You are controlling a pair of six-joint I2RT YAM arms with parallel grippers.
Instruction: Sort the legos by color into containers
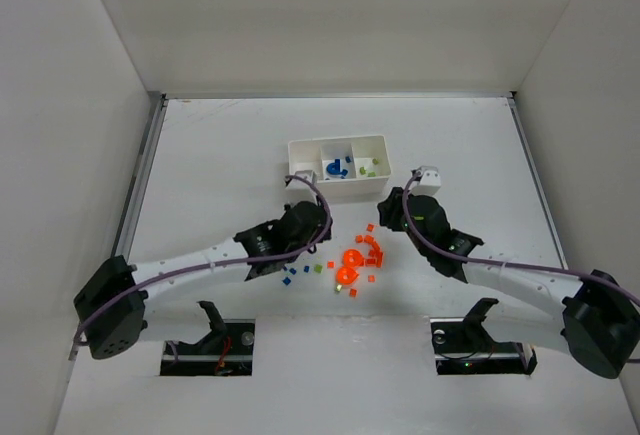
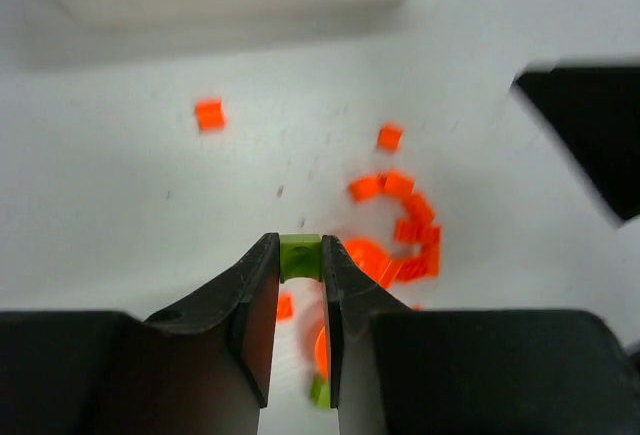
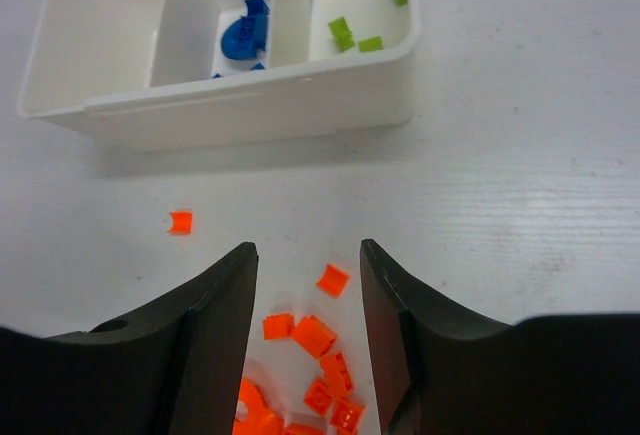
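Top view: smooth white tray (image 1: 340,188) sits mid-desk (image 1: 220,145) with open room all round, and orange bricks (image 1: 358,255) are scattered on its near side. Left wrist: my left jaws are clenched on a blocky green brick (image 2: 299,255). Right wrist: my right jaws are released above orange bricks, with the thin-walled tray ahead.

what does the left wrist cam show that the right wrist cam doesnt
Only the left wrist view: the left gripper pinching a green brick. Only the right wrist view: the inside of the white tray, with blue pieces in its middle compartment and green bricks in the compartment beside it, and the open, empty right gripper. Both: loose orange bricks on the white table.
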